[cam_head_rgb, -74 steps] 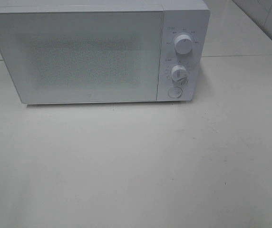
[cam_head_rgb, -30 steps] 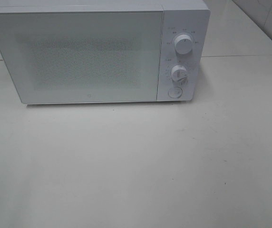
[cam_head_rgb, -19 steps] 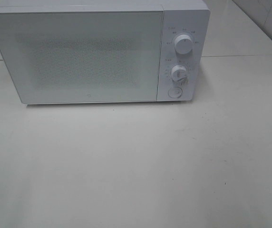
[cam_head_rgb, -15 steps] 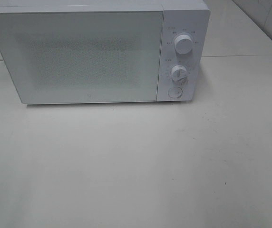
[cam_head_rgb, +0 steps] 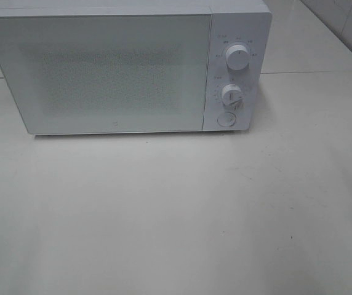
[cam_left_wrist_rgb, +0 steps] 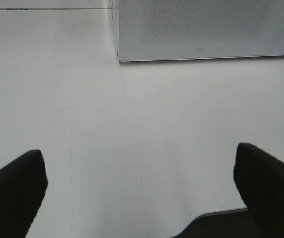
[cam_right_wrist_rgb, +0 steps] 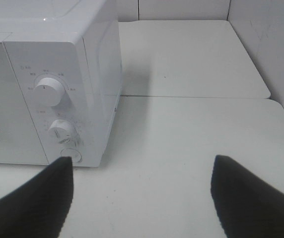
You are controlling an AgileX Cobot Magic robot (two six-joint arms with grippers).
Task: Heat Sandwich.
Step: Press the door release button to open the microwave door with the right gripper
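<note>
While the microwave point(cam_head_rgb: 114, 67) stands at the far side of the table point(cam_head_rgb: 176, 215) with its door point(cam_head_rgb: 102, 74) closed, the wide off-white tabletop in front of it shows only small dark specks and a faint curved scratch point(cam_left_wrist_rgb: 72, 144), which the left wrist camera picks up. The door's window is a pale, fine dotted mesh that is hard to see through. The sandwich shows in no view, and whether it sits behind that door cannot be told.

On the white panel to the right of the door are an upper knob point(cam_head_rgb: 238, 56), a lower knob point(cam_head_rgb: 232, 94) and a round button point(cam_head_rgb: 226, 119) beneath them. Behind the table a second white tabletop point(cam_right_wrist_rgb: 181, 54) meets it along a straight seam point(cam_right_wrist_rgb: 196, 97). A pale tiled wall point(cam_right_wrist_rgb: 276, 49) rises on the right side of the room.

The left claw point(cam_left_wrist_rgb: 139, 151) hovers over the tabletop, short of the microwave's front left corner. Its dark fingers point(cam_left_wrist_rgb: 13, 193) are spread wide and grasp nothing. The right claw point(cam_right_wrist_rgb: 143, 159) faces the corner with the control panel, likewise spread wide and empty, and one finger point(cam_right_wrist_rgb: 37, 198) lies just below the round button in its view.
</note>
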